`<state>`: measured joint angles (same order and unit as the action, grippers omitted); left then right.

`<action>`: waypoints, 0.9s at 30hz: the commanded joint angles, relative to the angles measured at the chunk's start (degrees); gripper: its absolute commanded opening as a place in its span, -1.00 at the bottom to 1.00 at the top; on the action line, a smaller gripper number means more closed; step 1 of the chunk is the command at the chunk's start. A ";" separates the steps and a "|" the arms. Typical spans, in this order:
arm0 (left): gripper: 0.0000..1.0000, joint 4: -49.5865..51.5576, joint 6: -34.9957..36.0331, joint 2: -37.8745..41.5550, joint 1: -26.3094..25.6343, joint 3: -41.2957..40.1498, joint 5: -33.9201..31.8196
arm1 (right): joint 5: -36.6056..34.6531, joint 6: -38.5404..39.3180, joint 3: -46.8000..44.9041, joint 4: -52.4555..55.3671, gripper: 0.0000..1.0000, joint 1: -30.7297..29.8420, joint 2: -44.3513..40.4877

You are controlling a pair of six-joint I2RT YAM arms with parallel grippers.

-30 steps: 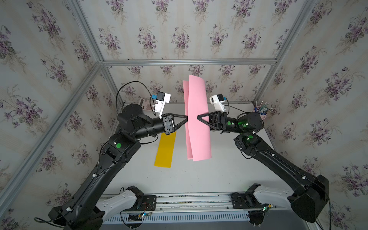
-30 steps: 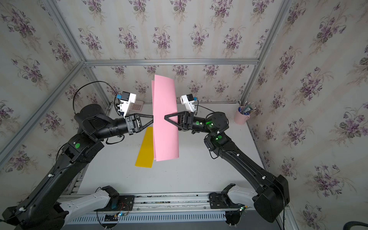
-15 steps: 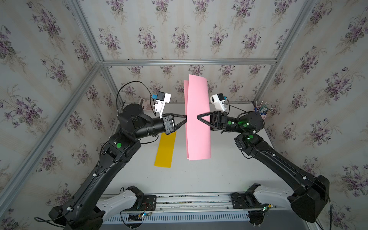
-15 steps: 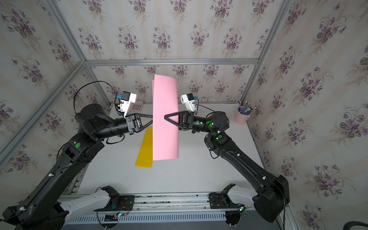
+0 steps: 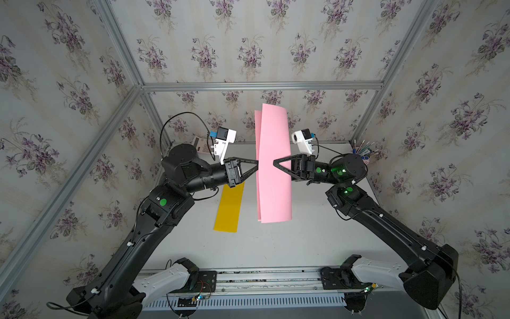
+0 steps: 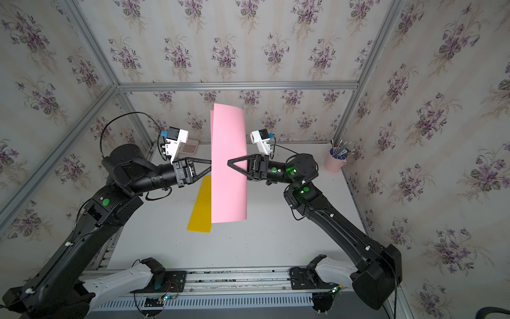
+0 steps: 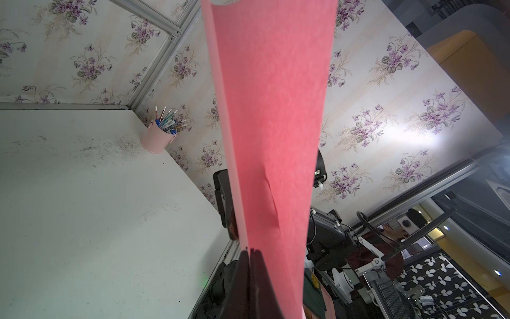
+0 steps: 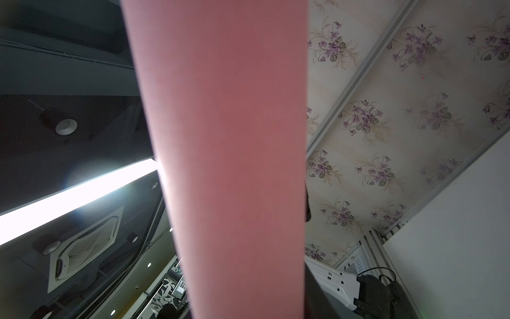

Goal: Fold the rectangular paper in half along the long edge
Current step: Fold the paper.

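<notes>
Above the worktop (image 5: pixel 276 248), pink paper (image 5: pixel 269 193) layers drew closer together; left tool (image 5: pixel 257 166) pinches their edges, right tool (image 5: pixel 274 163) grip unclear; crease pending.

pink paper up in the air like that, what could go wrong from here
The left fingers pinch the pink paper at one spot on its edge only; a slip could drop it or let the layers shift. The layers look offset at the top, so the crease may come out skewed. The right fingers at its face could wrinkle it.
</notes>
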<state>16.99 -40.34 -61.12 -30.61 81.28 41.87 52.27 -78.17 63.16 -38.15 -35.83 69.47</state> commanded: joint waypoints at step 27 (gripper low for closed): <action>-1.00 -0.67 1.56 0.48 0.12 0.73 -0.23 | 2.05 2.52 0.39 2.51 -0.26 -0.02 -0.92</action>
<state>17.80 -39.53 -60.84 -30.50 81.65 41.50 53.58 -76.34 63.16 -35.59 -35.83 68.95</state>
